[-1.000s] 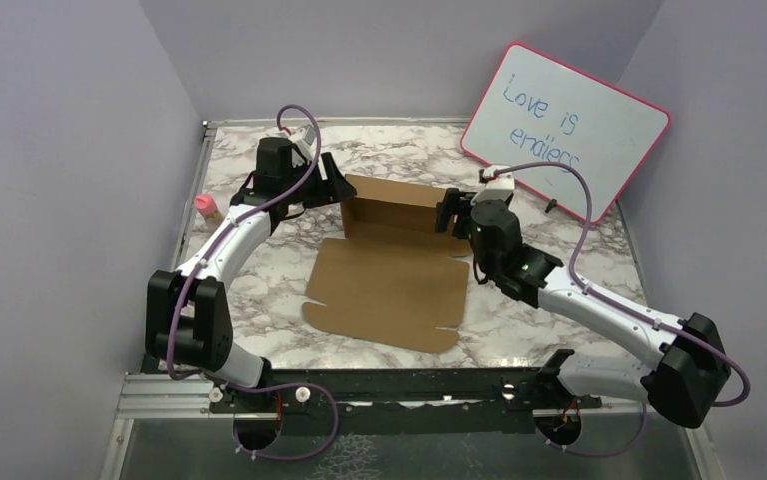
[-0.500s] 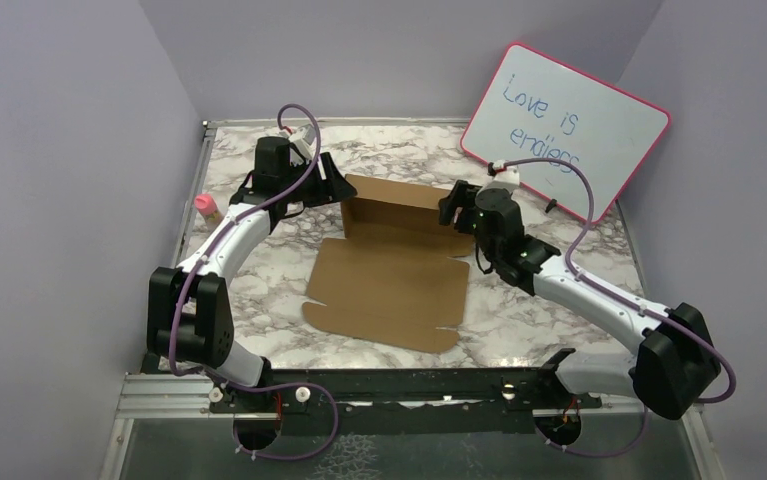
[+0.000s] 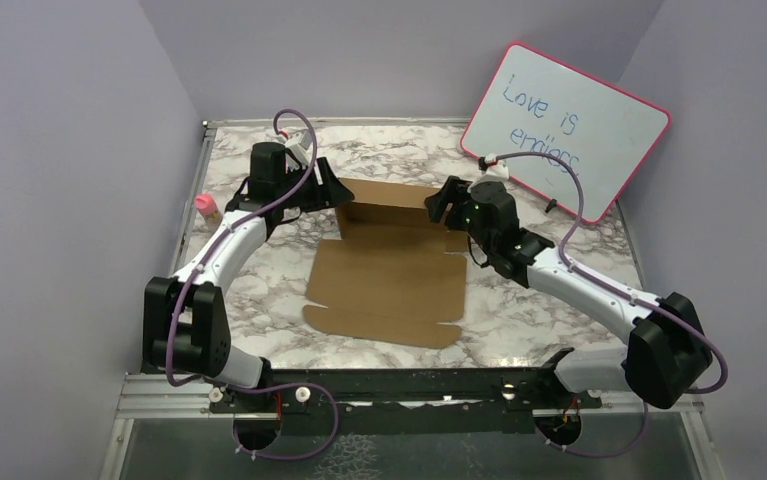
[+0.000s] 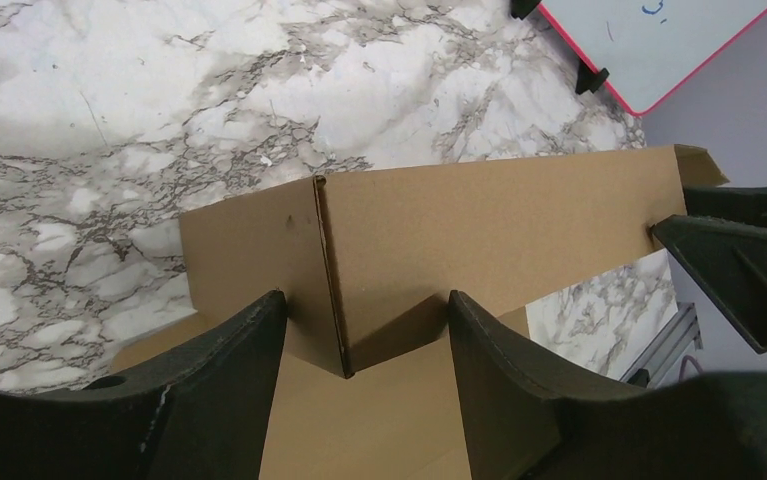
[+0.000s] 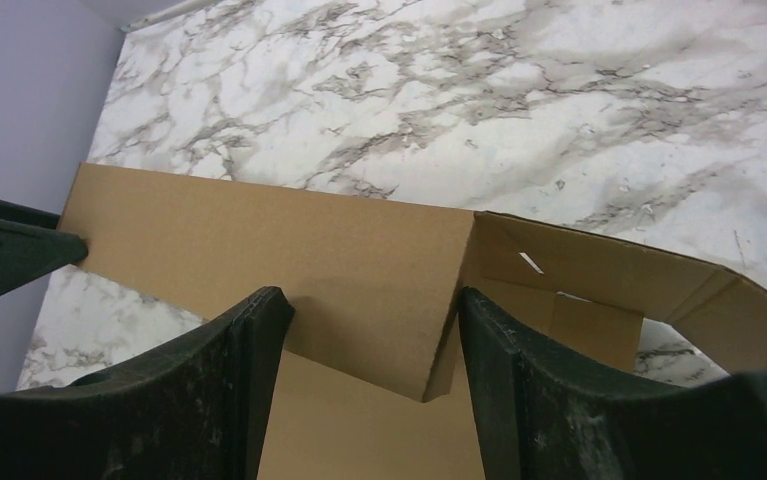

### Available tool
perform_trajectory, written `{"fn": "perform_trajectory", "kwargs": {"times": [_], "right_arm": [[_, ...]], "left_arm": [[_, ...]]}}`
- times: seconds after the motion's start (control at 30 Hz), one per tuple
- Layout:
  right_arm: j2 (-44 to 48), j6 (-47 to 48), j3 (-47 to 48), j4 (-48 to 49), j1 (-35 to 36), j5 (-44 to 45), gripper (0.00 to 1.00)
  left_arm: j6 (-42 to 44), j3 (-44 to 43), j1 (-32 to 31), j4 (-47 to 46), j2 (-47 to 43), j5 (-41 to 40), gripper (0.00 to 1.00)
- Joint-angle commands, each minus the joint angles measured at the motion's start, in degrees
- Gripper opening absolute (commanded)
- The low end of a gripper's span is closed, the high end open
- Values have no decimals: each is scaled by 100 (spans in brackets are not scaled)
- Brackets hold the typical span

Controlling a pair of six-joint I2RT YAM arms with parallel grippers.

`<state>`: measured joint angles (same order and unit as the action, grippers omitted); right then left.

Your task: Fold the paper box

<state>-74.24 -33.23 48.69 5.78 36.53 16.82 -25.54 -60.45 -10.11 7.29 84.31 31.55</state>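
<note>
- paper box (image 3: 389, 280): brown cardboard at the centre of the marble table (image 3: 559, 300). The large panel lies flat, and the strip at its 12 o'clock edge stands up as a wall with a flap bent at each end.
- left gripper (image 3: 324, 192): at the wall's 9 o'clock end. In the wrist view its fingers (image 4: 229, 370) stand well apart, straddling the corner fold without pinching it.
- right gripper (image 3: 441, 205): at the wall's 3 o'clock end. Its fingers (image 5: 244, 370) are likewise spread wide, with the wall's corner between them and the slit flap beyond.
- whiteboard (image 3: 564, 125): pink-framed with blue handwriting, leaning at 2 o'clock from the box.
- pink-capped bottle (image 3: 205, 207): at the table's 9 o'clock edge.
</note>
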Motion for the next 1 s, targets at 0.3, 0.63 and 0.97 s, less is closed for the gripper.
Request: {"fn": "perform_trajectory", "kwargs": {"times": [0.3,0.63,0.97], "right_arm": [[-599,38,612,723,10,-905,66],[-395,709,260,1183,-112,-590,76],[504,1090,-636,1482,-139,31,79]], "left_arm": [[216,-2,59,453,-546,-530,62],[475,-126,288,708,-1050,-1174,76],[719,-338,378,963,-1390,-1840,82]]}}
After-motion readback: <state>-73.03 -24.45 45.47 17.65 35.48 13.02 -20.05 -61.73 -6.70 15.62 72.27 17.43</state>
